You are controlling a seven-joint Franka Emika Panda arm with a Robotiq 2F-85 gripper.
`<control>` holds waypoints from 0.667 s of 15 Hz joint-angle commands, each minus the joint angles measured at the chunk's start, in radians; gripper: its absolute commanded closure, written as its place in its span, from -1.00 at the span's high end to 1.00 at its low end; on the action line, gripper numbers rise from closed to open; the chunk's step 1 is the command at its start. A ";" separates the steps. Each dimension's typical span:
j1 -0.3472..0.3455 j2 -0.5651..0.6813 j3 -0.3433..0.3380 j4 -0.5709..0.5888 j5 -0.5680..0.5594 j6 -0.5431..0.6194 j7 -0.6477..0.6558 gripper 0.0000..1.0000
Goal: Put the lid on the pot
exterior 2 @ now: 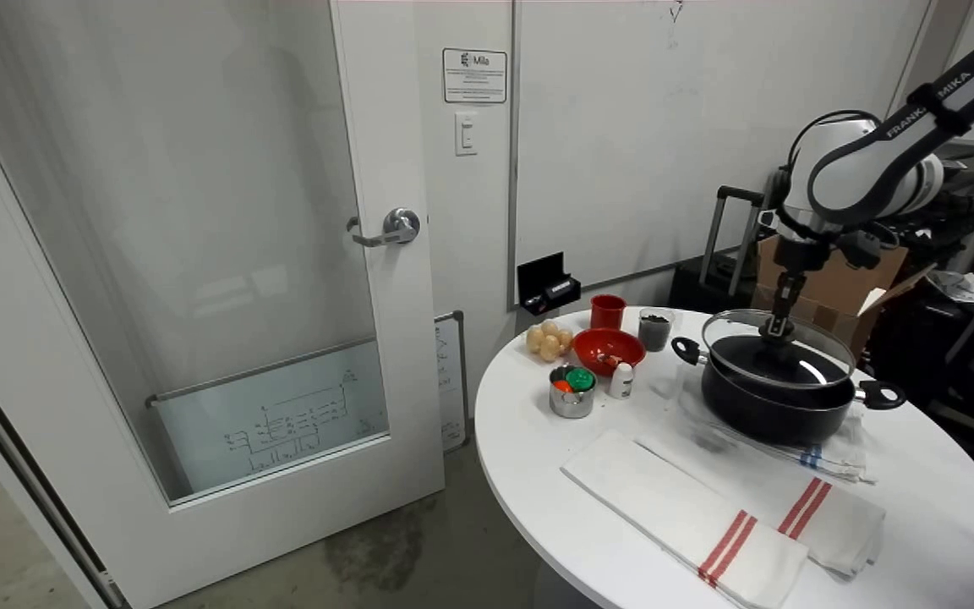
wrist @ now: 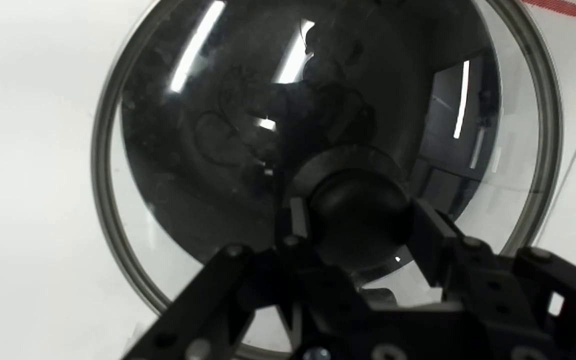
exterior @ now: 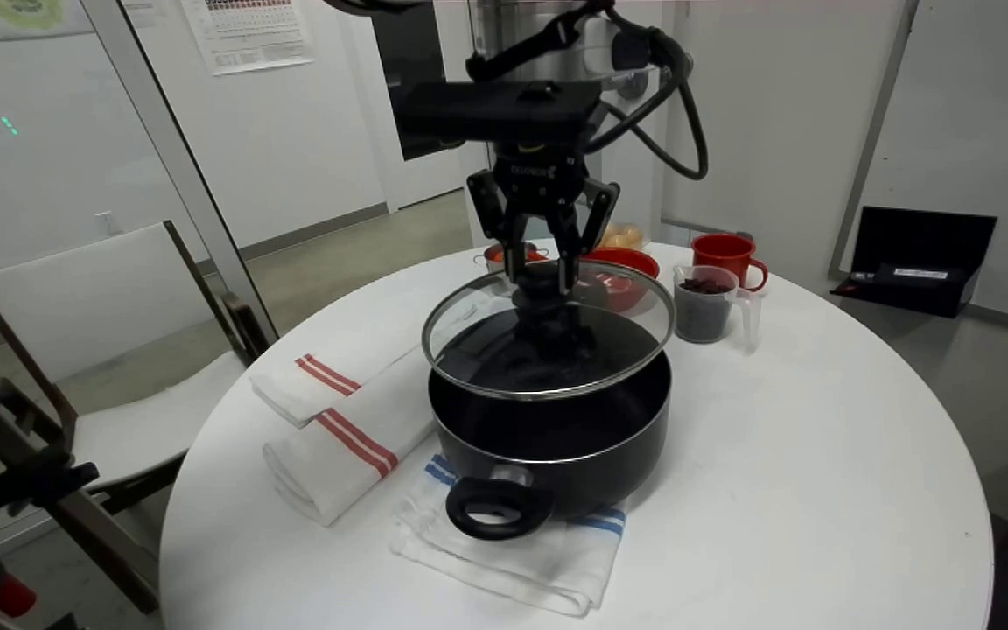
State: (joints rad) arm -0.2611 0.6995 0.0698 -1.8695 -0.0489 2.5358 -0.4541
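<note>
The lid [exterior: 548, 359] is round clear glass with a metal rim and black knob. My gripper [exterior: 541, 269] is shut on the knob, with a finger on either side of it in the wrist view [wrist: 360, 215]. The black pot [exterior: 613, 472] stands on the table with its handles out to the sides. The lid hangs over the pot, slightly tilted, with a gap to the pot's near rim. An exterior view also shows the lid [exterior 2: 762, 359] just above the pot [exterior 2: 774, 414]. In the wrist view the dark pot interior shows through the lid [wrist: 248, 110].
A blue-striped towel [exterior: 504, 556] lies under the pot. Red-striped towels [exterior: 346, 442] lie beside it. A red bowl [exterior 2: 610, 351], a red mug [exterior: 723, 252], a measuring cup [exterior: 702, 311], a metal pot [exterior 2: 571, 402], a white bottle [exterior 2: 621, 382] and yellowish round items [exterior 2: 549, 341] stand behind.
</note>
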 commanded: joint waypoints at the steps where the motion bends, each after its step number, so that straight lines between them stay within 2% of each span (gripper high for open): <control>1: -0.018 -0.024 0.003 -0.031 0.042 0.036 0.009 -0.50; 10: -0.054 0.013 0.031 -0.003 0.100 0.027 -0.013 -0.50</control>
State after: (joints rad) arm -0.2964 0.7119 0.0788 -1.8821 0.0148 2.5625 -0.4529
